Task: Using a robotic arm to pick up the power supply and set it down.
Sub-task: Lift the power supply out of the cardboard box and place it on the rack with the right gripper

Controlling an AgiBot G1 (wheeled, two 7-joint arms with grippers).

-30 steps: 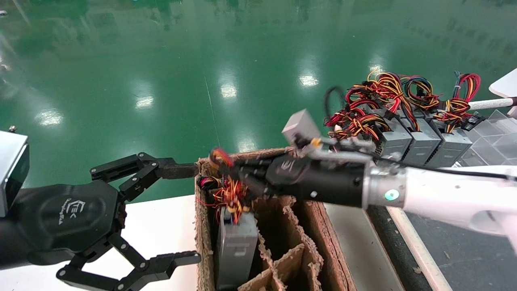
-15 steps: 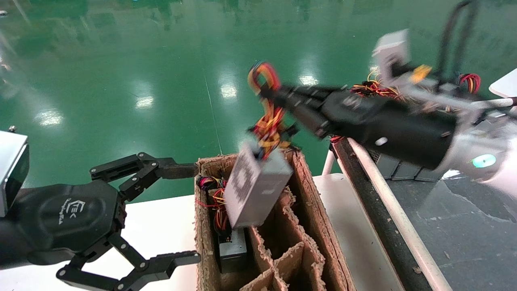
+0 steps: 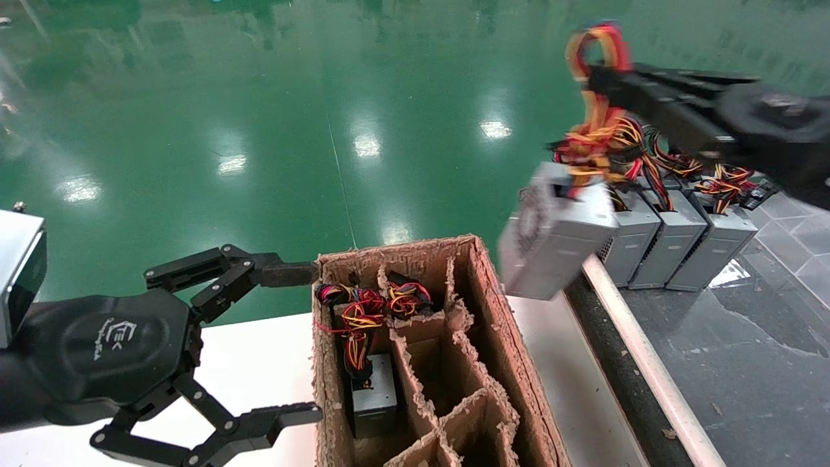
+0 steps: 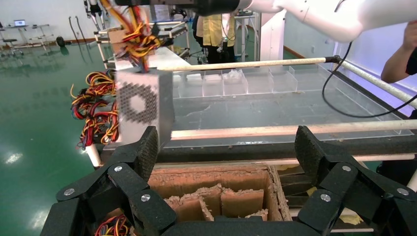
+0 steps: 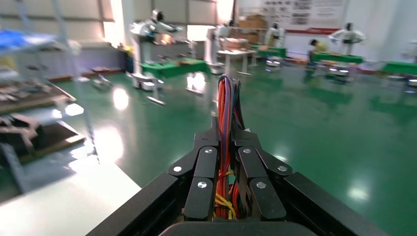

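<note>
Green glossy floor [image 3: 259, 130] fills the head view's upper half, with a white table [image 3: 259, 363] at the bottom and a dark conveyor bed [image 3: 746, 363] at four o'clock. On the table stands a corrugated cardboard box [image 3: 493, 305] with dividers; one grey unit [image 3: 373, 395] still sits in a cell (its wires spill over the partition). At two o'clock three more power supplies [image 3: 674, 240] stand in a row on the conveyor. The power supply [image 3: 557, 240] hangs in the air at one o'clock, tilted, clear of the box, dangling by its wire bundle [image 3: 593, 139]. The right gripper [image 5: 226, 162] is clamped on those wires. The left gripper [image 3: 253, 344], idle at eight o'clock beside the box, is spread wide. The carry step looks underway; next, lowering it beside the row calls for a gentle descent, since the unit may swing.
</note>
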